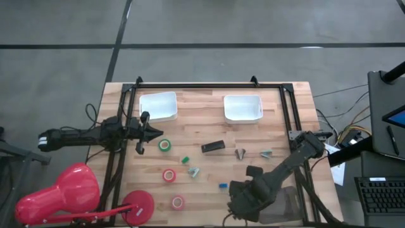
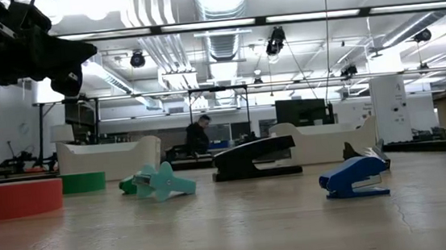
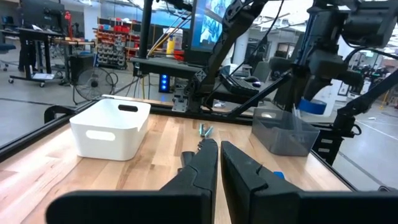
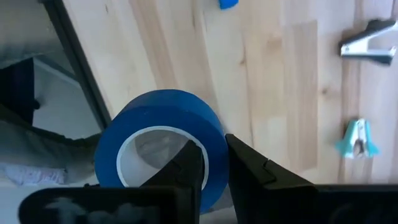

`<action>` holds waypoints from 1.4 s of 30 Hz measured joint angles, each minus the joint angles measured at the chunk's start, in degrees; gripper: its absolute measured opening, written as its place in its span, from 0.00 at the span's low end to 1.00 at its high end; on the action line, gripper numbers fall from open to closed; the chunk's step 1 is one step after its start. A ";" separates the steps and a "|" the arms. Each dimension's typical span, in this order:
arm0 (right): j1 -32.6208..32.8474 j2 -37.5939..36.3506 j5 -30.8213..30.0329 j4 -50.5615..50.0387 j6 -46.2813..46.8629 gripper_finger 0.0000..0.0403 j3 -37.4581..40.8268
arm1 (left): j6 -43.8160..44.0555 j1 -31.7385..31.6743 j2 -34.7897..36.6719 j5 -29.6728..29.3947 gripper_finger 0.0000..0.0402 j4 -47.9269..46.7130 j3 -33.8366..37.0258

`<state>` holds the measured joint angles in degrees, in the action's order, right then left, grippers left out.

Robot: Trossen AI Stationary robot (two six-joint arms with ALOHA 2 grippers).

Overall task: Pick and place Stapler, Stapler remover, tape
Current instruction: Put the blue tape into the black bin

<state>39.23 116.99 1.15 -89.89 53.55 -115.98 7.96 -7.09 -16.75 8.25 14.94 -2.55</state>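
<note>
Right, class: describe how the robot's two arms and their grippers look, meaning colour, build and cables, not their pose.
Both arms are dark, nearly black, jointed segments. The left arm has a pale band near its outer end; its left gripper has two slim black fingers that taper forward. The right arm is bulkier, with cables near its base; the right gripper has matching angular black fingers.

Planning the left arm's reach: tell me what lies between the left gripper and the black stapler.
In the high view, one green tape roll lies just past the left gripper. From there to the stapler is bare wood.
</note>
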 joint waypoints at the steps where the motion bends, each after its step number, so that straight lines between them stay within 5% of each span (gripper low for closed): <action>1: 0.74 0.00 -0.06 -0.17 1.05 0.13 0.09 | 0.00 0.02 0.00 0.00 0.06 0.00 0.00; 16: 10.08 -0.05 -2.84 -0.13 15.91 0.13 5.04 | -0.02 0.00 0.00 0.00 0.06 -0.04 0.00; 30: 14.06 -4.66 -2.08 0.89 24.34 0.13 18.15 | -0.02 0.00 0.00 0.00 0.06 -0.07 0.00; 42: 14.95 -15.97 -2.23 20.53 30.95 0.13 37.56 | -0.01 0.02 0.00 0.00 0.06 -0.57 0.00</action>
<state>54.17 101.02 -1.08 -69.36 84.50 -78.42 7.96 -7.07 -16.75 8.25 14.37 -2.55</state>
